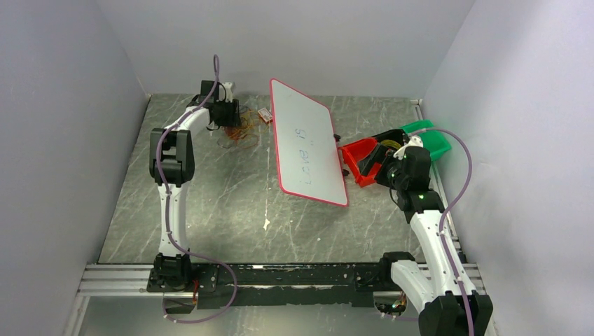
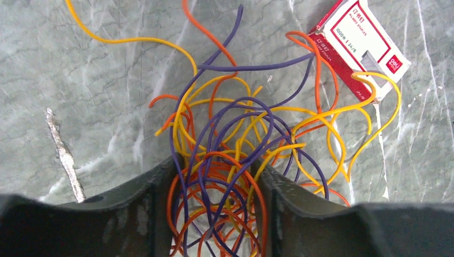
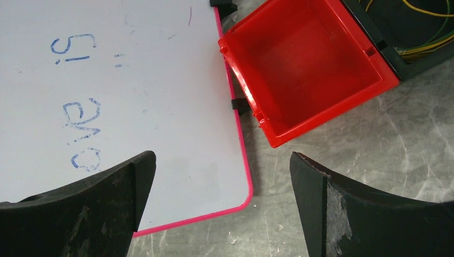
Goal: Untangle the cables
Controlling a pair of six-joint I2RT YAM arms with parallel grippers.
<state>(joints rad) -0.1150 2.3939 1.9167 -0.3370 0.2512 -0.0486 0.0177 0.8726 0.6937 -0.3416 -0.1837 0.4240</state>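
The cables (image 2: 235, 160) are a tangled bunch of thin orange, yellow and purple loops lying on the grey table, at the far left in the top view (image 1: 242, 130). My left gripper (image 2: 214, 168) is down on the bunch, its jaws half apart. Several loops lie between the fingers (image 2: 155, 203), and some strands touch both inner faces. From above the left gripper (image 1: 225, 115) stands right over the left side of the bunch. My right gripper (image 3: 222, 160) is wide open and holds nothing, hovering over a corner of the whiteboard (image 3: 134, 80) and bare table.
A red-and-white staples box (image 2: 364, 37) lies against the right edge of the bunch. The pink-edged whiteboard (image 1: 308, 140) sits mid-table. To its right are a red bin (image 3: 305, 64), a black bin with thin wires inside (image 3: 423, 32) and a green bin (image 1: 431, 140).
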